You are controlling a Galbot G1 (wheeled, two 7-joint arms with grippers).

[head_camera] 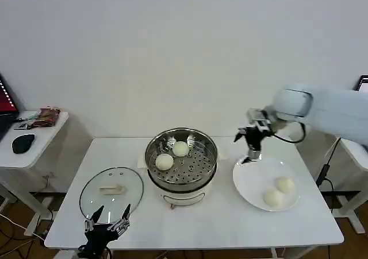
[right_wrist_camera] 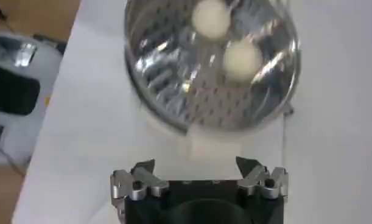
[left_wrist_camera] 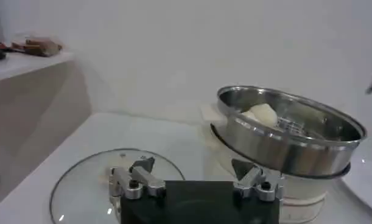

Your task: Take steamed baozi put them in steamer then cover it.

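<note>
Broadly, a white worktop (head_camera: 190, 219) fills the middle of the head view, standing against a plain pale wall, with a smaller side table (head_camera: 34, 135) off to the robot's left carrying a few dark items.

At the centre of the worktop sits the steamer (head_camera: 181, 162), a shiny steel pot on a white base, its perforated tray open to view. Two steamed baozi lie on that tray, touching or nearly so: one (head_camera: 164, 162) toward the robot's left and one (head_camera: 180, 149) just behind it.

On the robot's right of the steamer lies a flat white plate (head_camera: 253, 181), holding the other two baozi (head_camera: 284, 184) (head_camera: 272, 198) close together near its front-right side.

On the robot's left of the steamer the cover (head_camera: 111, 191) rests flat on the worktop, glass with a metal rim and a cream bar handle at its centre.

The right hand (head_camera: 248, 146) hangs in the air above the gap between steamer and plate, its fingers apart and nothing between them; its own wrist camera looks down on the pot and the two buns inside.

The left hand (head_camera: 107, 220) waits raised at the near edge of the worktop, just in front of the cover, fingers spread apart and empty.
</note>
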